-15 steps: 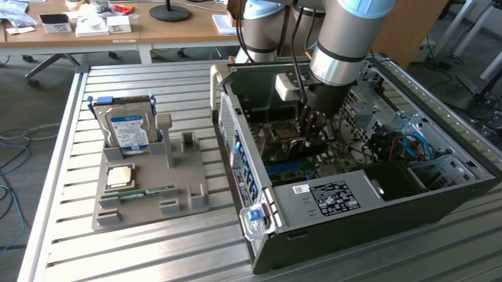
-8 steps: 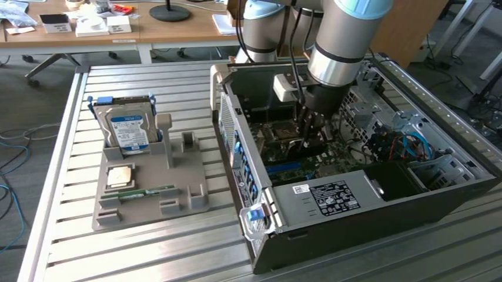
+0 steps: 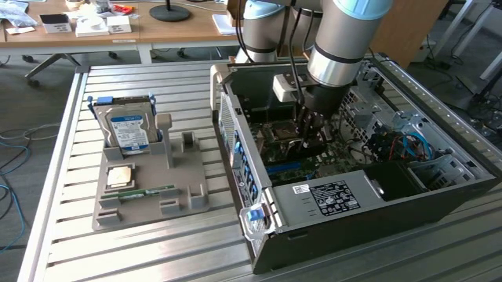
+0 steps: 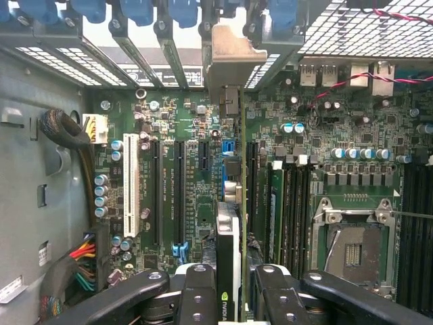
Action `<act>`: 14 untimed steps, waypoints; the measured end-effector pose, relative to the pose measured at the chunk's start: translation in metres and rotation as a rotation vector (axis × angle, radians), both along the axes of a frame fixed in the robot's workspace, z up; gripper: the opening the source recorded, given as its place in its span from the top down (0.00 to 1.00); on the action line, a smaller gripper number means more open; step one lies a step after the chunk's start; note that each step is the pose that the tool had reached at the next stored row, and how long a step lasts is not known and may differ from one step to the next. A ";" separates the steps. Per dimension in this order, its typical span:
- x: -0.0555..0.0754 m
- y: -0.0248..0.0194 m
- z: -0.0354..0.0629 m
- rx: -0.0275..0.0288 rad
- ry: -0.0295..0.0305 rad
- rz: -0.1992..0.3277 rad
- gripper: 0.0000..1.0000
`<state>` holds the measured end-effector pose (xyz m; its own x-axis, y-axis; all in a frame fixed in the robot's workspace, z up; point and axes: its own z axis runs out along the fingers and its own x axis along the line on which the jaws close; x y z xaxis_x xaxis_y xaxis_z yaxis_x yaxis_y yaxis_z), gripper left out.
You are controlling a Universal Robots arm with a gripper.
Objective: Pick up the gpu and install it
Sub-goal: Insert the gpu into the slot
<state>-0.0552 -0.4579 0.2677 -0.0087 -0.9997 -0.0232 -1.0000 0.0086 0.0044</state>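
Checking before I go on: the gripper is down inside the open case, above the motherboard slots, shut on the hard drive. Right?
Not the hard drive: the wrist view shows the gripper shut on the gpu, held edge-on. The hard drive stands in the grey holder outside the case. The rest is right.

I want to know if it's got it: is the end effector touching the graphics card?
Touching. The wrist view shows the end effector closed on the graphics card, its fingers pressed against both faces.
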 end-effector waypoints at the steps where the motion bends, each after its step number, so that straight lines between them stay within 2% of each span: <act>1: 0.000 0.0000 0.0000 0.0000 0.0000 0.000 0.73; 14: -0.004 0.0000 -0.0001 0.0001 0.0000 0.000 0.73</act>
<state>-0.0590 -0.4579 0.2676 -0.0087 -0.9997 -0.0233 -1.0000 0.0086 0.0044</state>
